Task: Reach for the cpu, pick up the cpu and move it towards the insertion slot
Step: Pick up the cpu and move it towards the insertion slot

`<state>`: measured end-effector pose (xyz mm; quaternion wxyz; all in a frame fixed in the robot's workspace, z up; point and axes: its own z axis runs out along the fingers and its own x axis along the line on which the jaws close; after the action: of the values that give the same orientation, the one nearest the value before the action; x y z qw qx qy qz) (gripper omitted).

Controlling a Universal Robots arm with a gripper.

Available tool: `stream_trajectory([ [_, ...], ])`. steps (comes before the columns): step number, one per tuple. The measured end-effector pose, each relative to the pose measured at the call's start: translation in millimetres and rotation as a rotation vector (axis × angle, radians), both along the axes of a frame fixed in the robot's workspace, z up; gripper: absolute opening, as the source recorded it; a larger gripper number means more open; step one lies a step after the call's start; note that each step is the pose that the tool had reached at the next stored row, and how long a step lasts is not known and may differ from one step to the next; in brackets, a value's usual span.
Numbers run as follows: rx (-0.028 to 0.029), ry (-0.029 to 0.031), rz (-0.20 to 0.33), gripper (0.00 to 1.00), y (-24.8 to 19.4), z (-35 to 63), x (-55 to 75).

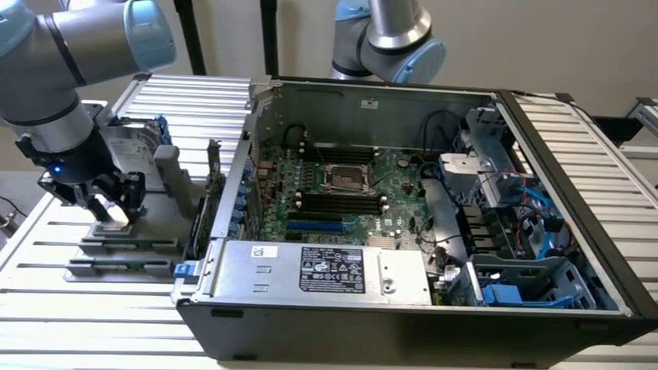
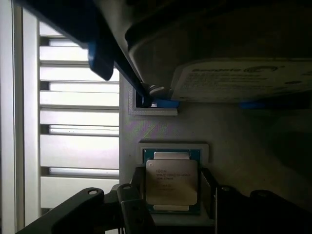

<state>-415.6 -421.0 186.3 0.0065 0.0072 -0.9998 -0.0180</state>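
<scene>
The cpu [image 2: 171, 181] lies flat in a pale square recess of a grey holder [image 2: 243, 141], outside the computer case [image 1: 411, 324] and well off to the exterior view's left of it. The holder sits on the slatted desk [image 1: 62, 308]. The chip's silvery metal top faces up, with a few lines of print on it that are too small to read. It is nearly square. Its slightly longer axis runs towards the hard drive [image 2: 234, 80], which stands in the same holder just beyond it, and the green board edge shows at both ends of that axis.

The hand [image 1: 106, 206] is down over the chip and partly open. Its two dark fingers [image 2: 138, 192] stand one on each long side, close against the edges. Whether they actually touch the chip cannot be made out. The cpu is still seated in its recess, not lifted.

In the exterior view the hand covers almost all of the chip, leaving a pale sliver between the fingers. In the wrist view the chip's nearest edge is in view. The hard drive's label is cut off at the frame and unreadable but for the name Seagate.

The insertion slot [image 1: 347, 179] sits on the motherboard inside the case, well apart from the hand. Its shiny frame surrounds a dark centre with nothing in it.
</scene>
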Motion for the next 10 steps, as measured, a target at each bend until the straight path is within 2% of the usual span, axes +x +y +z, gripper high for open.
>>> stream_trajectory([
  [10, 0.0000, 0.0000, -0.001, 0.54, 0.2, 0.0, 0.0],
])
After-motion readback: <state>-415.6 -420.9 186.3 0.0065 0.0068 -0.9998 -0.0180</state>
